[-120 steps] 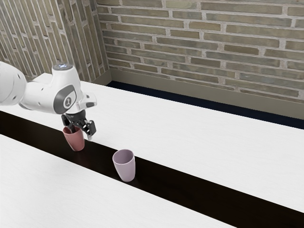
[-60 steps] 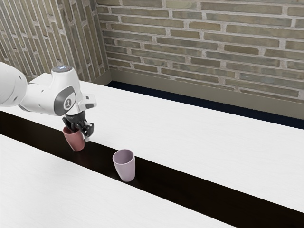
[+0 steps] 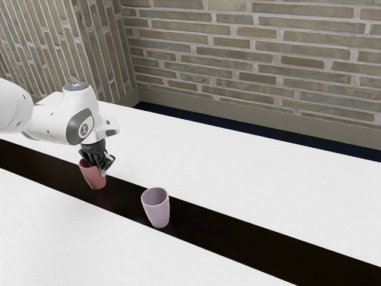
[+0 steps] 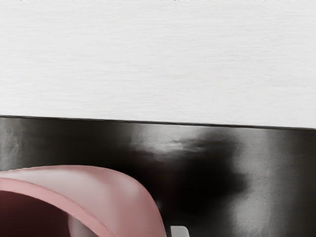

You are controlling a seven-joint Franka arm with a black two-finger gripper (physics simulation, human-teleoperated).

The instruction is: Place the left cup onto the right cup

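The left cup, a dusty red one, stands upright on the dark strip of the table. My gripper is at its rim on the side toward the exterior view's right, fingers closed on the cup's wall. The right cup, pale mauve, stands upright on the same strip, a short way to the exterior view's right, apart from the hand. In the wrist view the red cup's rim curves just under the hand, and a pale fingertip shows outside its wall.
White table surfaces lie on both sides of the dark strip. A brick wall runs behind the table, and a slatted wall stands behind the arm.
The fingers have drawn together on the red cup's rim; the outer finger moved in toward the cup. Both cups stayed in place.
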